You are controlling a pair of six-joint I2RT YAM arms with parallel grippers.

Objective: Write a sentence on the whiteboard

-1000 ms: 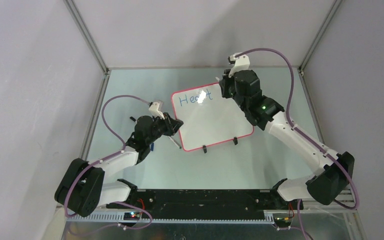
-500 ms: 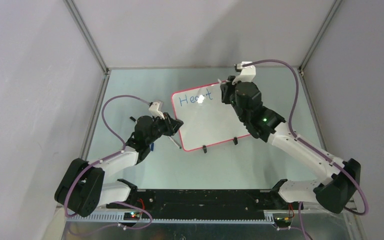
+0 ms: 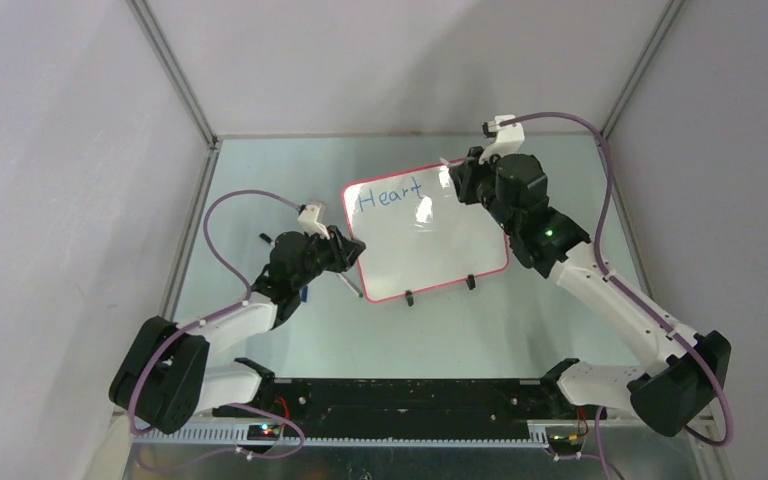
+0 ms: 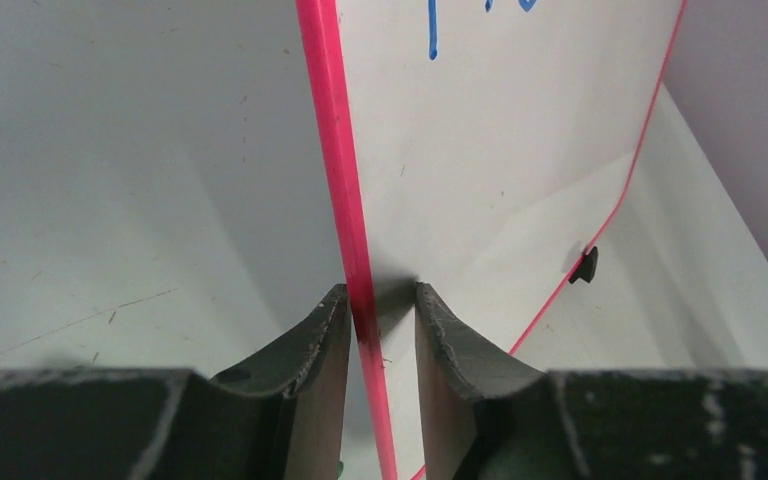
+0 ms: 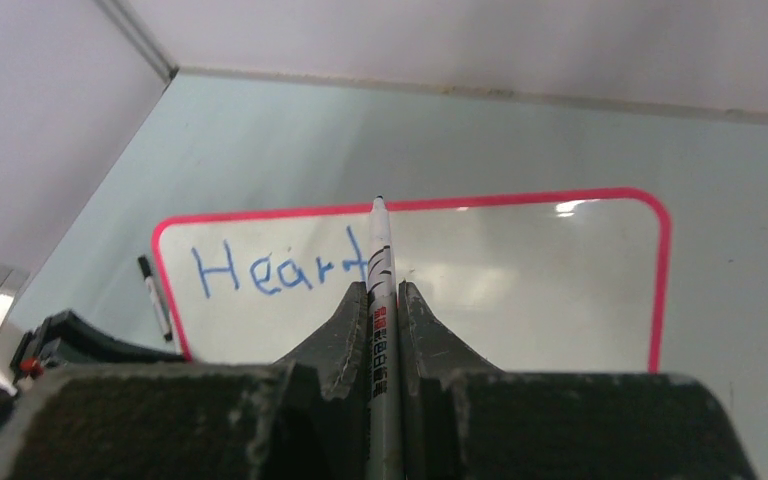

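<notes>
Hold steady the whiteboard (image 3: pixel 430 250) on the table (image 3: pixel 260 185), pinched by the left gripper (image 4: pixel 378 300), and bring the marker (image 5: pixel 380 255), squeezed in the right gripper (image 5: pixel 385 292), down softly just past the sentence's (image 3: pixel 390 193) first word, "Heart", then write slowly.

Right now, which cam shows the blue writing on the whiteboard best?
Right wrist: the word Heart sits large and readable on the whiteboard, its last letter beside the marker. Top external shows the whole word, only smaller. Left wrist catches just a few stroke ends at the picture's top edge.
</notes>
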